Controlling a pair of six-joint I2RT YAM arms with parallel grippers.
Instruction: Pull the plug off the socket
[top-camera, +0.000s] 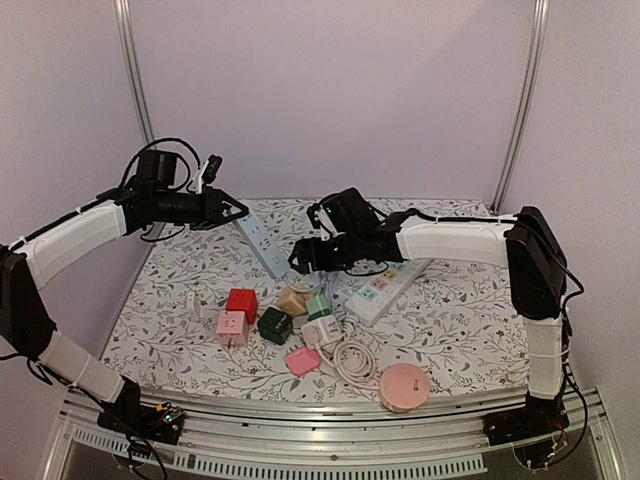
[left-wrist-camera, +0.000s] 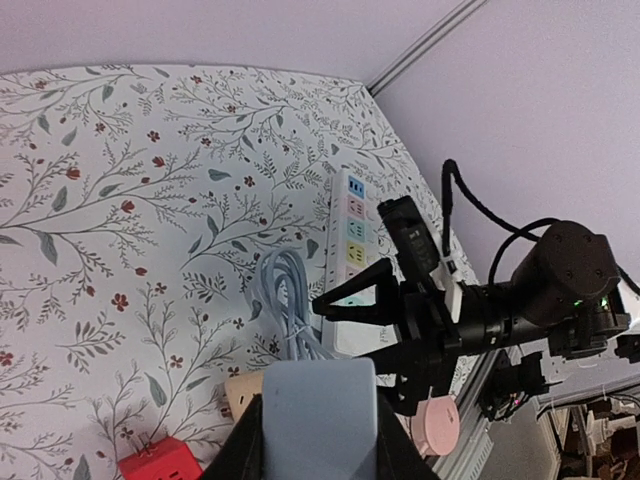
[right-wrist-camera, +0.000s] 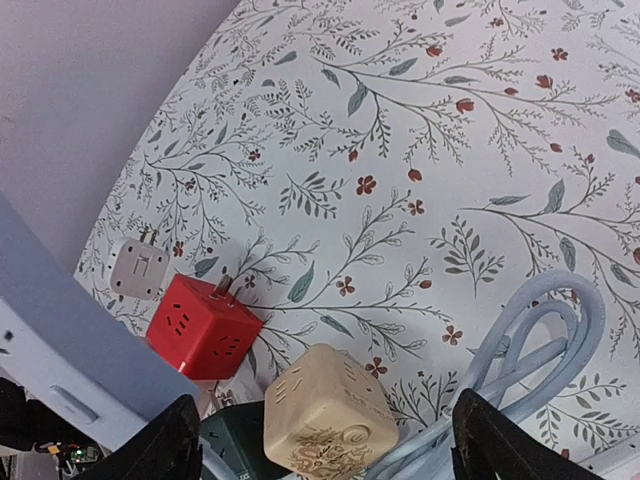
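Observation:
My left gripper (top-camera: 225, 207) is shut on one end of a pale blue-grey socket strip (top-camera: 262, 245) and holds it in the air at the back left. That end fills the gap between the fingers in the left wrist view, where the strip (left-wrist-camera: 318, 420) hides the table below. My right gripper (top-camera: 305, 255) stands open beside the strip's far end, with nothing between its fingers. Directly under it a beige cube plug (right-wrist-camera: 330, 415) lies on the table, apart from the strip (right-wrist-camera: 70, 350). No plug shows on the strip's visible face.
Around the beige cube (top-camera: 292, 300) lie a red cube (top-camera: 241, 303), a pink cube (top-camera: 232, 328), a dark green cube (top-camera: 275, 325), a white adapter (right-wrist-camera: 138, 268) and a coiled blue-grey cable (right-wrist-camera: 530, 350). A white strip with coloured sockets (top-camera: 385, 285) lies to the right, and a pink round box (top-camera: 404, 386) near the front edge.

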